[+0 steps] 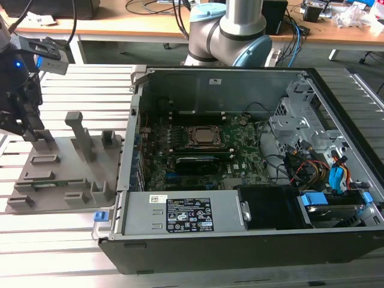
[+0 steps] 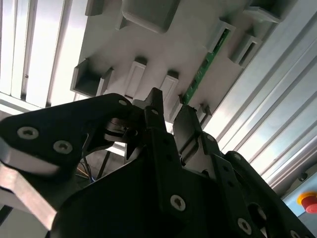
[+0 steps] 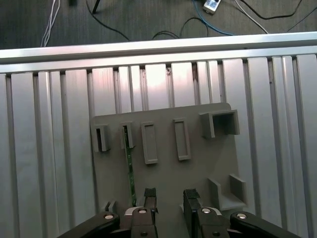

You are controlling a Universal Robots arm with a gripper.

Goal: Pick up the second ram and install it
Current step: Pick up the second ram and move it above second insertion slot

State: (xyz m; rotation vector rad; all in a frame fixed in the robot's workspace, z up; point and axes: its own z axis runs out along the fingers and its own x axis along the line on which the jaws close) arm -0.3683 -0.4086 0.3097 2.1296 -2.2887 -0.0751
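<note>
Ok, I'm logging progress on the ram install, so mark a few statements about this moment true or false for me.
1. The second ram sits in the grey fixture. True.
2. The end effector is shut on the ram. False: it is open and holds nothing.
3. The computer case lies open, with the motherboard showing. True.
4. The end effector is above the motherboard. False: it is above the fixture, to the exterior view's left of the case.
</note>
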